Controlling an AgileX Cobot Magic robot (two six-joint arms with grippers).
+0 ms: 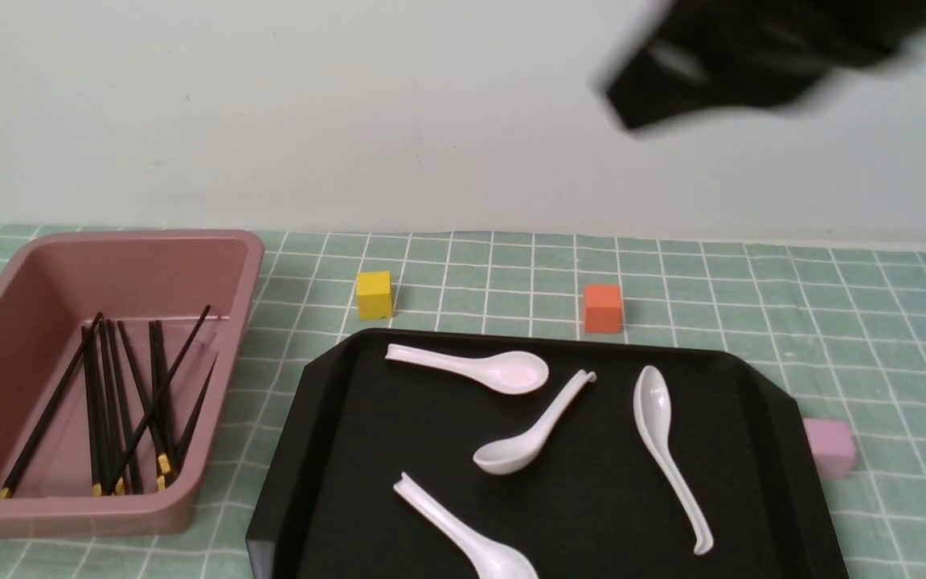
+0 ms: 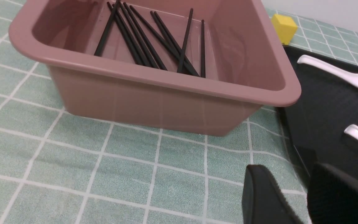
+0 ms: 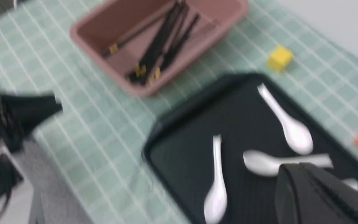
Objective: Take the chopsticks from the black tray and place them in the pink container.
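The checked green cloth covers the table. On it the tray fills the near centre. It carries four white spoons and no stick that I can see, though its near edge runs out of frame.

The container sits at the tray's 9 o'clock, just beside it. All the chopsticks in view lie inside, fanned along its length with their yellow ends toward the robot.

The right claw hangs high over the tray's 1 o'clock corner, smeared by motion. It is closed, with nothing showing in its grip. The left claw hovers low at the tray's 8 o'clock corner, by the container's near corner. Its fingers are parted and empty.

A yellow cube lies at the tray's 11 o'clock and an orange cube at 12. A pink cube sits against the rim at 3.

The sorting looks finished or nearly so. The sound move now is to check the tray's hidden near edge. If a stick lies there, approach across its length and pinch near the middle, clear of the spoon handles. Carry it level and release it low, aligned with the container's long side, so it cannot bridge the rim or bounce out. If none remains, the arms can park clear of the tray.

No brand, label or writing can be read anywhere.
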